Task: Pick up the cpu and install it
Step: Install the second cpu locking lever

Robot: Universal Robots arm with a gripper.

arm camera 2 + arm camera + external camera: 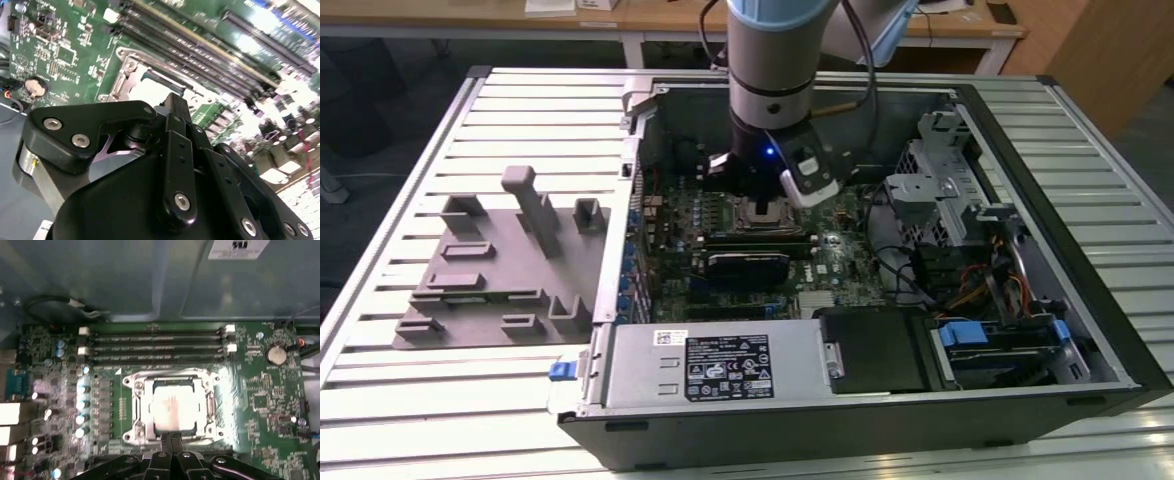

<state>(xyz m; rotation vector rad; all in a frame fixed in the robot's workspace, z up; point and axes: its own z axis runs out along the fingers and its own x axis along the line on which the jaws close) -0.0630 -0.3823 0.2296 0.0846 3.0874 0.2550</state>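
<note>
The cpu [172,407] is a shiny silver square lying flat inside the metal socket frame [137,407] on the green motherboard [260,390]. In the first wrist view my gripper [171,438] hangs just above the near edge of the socket, its two black fingers pressed together with nothing between them. In the second wrist view the gripper [172,102] points at the bright socket area [150,90]. In the exterior view the arm reaches down into the open computer case, and the gripper [761,200] sits over the socket frame [767,215].
Several dark memory slots [155,345] run beside the socket. A coin battery [275,354] sits on the board. The case holds a power supply [720,365] and a drive cage [934,190]. A grey fixture [494,260] stands on the table at the exterior view's left.
</note>
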